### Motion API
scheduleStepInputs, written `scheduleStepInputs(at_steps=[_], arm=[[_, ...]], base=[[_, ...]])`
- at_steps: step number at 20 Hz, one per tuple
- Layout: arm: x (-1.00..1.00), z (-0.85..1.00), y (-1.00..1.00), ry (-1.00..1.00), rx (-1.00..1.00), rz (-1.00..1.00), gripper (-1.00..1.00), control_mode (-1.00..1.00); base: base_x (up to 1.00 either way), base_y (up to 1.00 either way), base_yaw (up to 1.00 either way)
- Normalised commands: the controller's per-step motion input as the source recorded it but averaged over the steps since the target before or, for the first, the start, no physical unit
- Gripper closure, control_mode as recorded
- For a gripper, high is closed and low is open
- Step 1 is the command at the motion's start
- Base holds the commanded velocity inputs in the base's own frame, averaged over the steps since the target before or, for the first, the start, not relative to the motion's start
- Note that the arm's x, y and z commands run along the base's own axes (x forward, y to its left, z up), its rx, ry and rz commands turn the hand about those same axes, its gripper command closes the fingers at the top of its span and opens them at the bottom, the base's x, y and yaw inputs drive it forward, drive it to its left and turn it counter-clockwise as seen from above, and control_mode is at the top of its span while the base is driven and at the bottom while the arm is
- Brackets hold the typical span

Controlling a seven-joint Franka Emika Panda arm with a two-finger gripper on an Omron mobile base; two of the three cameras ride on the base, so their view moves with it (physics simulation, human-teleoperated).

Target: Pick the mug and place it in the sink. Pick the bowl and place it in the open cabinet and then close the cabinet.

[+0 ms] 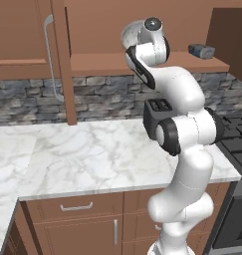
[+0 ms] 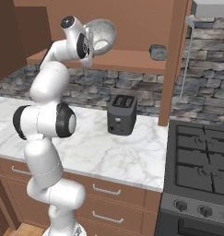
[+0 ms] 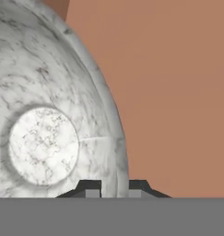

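Left base view: a white marble counter [image 1: 92,154] is seen running under a grey stone backsplash [image 1: 33,99], with reddish-brown lower drawers [image 1: 75,206] beneath it. A black stove [image 1: 237,139] is at the right edge. The cabinet [image 1: 23,35] is mounted above, its door standing open edge-on with a long silver bar handle [image 1: 50,55]; the inner shelf [image 1: 192,62] carries a small dark-grey block [image 1: 201,51]. A dark toaster [image 1: 160,114] is partly hidden behind the arm. A sliver of the bowl [image 1: 128,34] is seen beside the raised wrist.

Right base view: the bowl [image 2: 102,37] is held up inside the open cabinet, tilted on its side just above the shelf [image 2: 127,60] — whether it touches the shelf cannot be told. The block [image 2: 158,52] sits well apart to its right. The toaster [image 2: 122,114] stands on the counter [image 2: 109,152], with the stove [image 2: 198,161] beside it.

Hand view: the gripper [image 3: 114,186] is clamped on the bowl's rim — one finger inside, one outside. The wooden cabinet back [image 3: 178,92] is seen behind.
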Motion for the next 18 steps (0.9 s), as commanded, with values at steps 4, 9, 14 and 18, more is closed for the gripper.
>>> scheduleStepInputs(at_steps=[4, 9, 14, 18], arm=[[0.07, -0.13, 0.00, 0.06, 0.00, 0.00, 1.00, -1.00], [-0.02, -0.16, 0.02, 0.10, 0.00, 0.00, 1.00, -1.00], [-0.21, -0.13, 0.04, 0.10, 0.00, 0.00, 1.00, -1.00], [-0.03, 0.00, 0.05, 0.00, 0.00, 0.00, 1.00, -1.00]], base=[[0.00, 0.00, 0.00], [0.00, 0.00, 0.00], [0.00, 0.00, 0.00], [0.00, 0.00, 0.00]])
